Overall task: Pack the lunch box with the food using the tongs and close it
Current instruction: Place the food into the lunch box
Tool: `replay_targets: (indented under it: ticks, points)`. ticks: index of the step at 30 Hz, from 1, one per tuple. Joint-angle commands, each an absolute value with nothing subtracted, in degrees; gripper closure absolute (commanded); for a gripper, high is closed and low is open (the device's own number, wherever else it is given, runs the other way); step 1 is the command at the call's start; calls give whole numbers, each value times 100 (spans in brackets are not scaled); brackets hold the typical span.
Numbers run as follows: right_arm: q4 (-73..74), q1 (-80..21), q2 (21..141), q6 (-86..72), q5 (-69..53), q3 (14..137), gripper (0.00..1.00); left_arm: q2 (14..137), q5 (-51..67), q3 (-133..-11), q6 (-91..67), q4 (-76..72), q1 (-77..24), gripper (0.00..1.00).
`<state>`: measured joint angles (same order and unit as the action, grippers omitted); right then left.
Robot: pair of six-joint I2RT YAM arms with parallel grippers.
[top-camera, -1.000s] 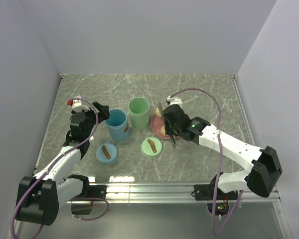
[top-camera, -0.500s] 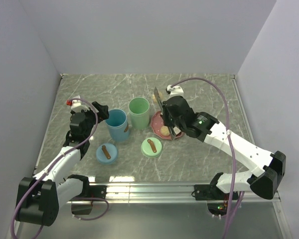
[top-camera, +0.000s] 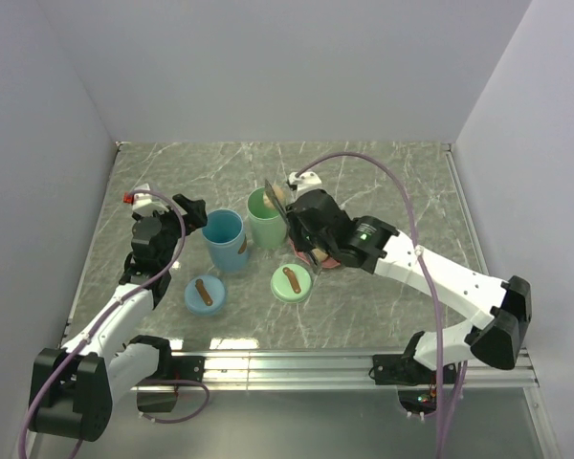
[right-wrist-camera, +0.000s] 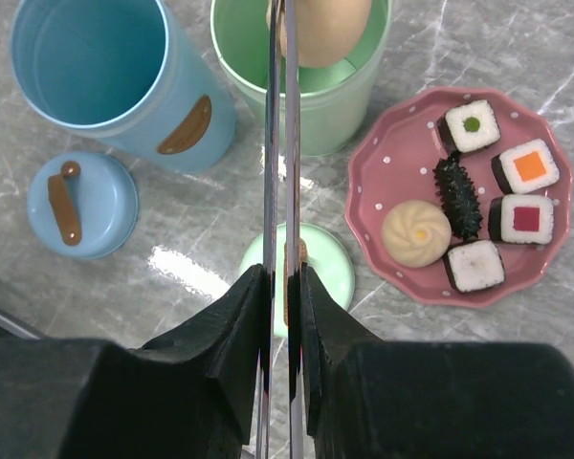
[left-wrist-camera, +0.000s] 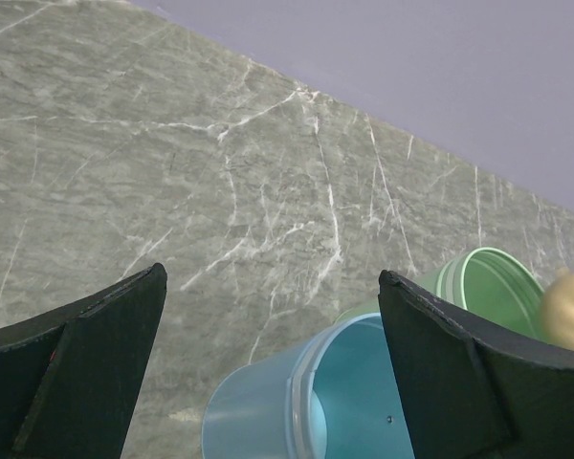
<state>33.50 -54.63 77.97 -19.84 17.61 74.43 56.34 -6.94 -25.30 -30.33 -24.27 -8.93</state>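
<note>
Grey metal tongs [right-wrist-camera: 279, 143] are pinched nearly flat between the fingers of the right pincer [right-wrist-camera: 279, 287], which is clamped tight on them. That squeeze is what keeps a tan bun [right-wrist-camera: 320, 29] trapped at the tips. The bun hangs right over the mouth of the green container [right-wrist-camera: 349, 120], so it looks placed for a straight drop in, and the squeeze would have to ease for that.

Just beside the green container stands the blue container [right-wrist-camera: 139, 142], upright, with nothing inside that I can see. Beyond it, on the side away from the green container, the left pincer [left-wrist-camera: 270, 277] hovers with its jaws spread wide, holding nothing. I judge it is parked there to keep clear of the loading.

On the opposite side of the green container, close to its base, lies the pink plate [right-wrist-camera: 383, 172] with the food not yet packed. Both lids lie flat on the desk [left-wrist-camera: 172, 143], nearer the arms than the green container and out of the tongs' path.

Counted:
- two containers
- two lids, a blue lid [right-wrist-camera: 81, 203] and a green lid [right-wrist-camera: 330, 258], each with a brown handle
- one pair of tongs
- two buns, one held and a second bun [right-wrist-camera: 416, 232] on the plate
- four square sushi pieces: a green-centred piece [right-wrist-camera: 471, 125], an orange-centred piece [right-wrist-camera: 528, 165], a red-centred piece [right-wrist-camera: 522, 217] and a plain white piece [right-wrist-camera: 474, 265]
- one dark knobbly piece [right-wrist-camera: 457, 196]
</note>
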Motion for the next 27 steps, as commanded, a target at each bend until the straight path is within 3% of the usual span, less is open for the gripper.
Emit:
replay_targets:
  ticks: [1,8,21,27]
  points:
    - [3129,-5511,7953,-1863,1749,7839,96,5537,-712,-2707,-3120,-2566,-870,1]
    - [3129,-5519,8086,-1784,1802,7998,89,5581,-694,-2707,-3111,-2602,-870,1]
    - [3146,-5519,8165,-1758,1890,8024,65,5625,-677,-2725,-3111,-2593,-870,0]
    - [3120,-5511,8165,-1767,1916,7998,62,5616,-686,-2716,-3111,-2593,-870,0]
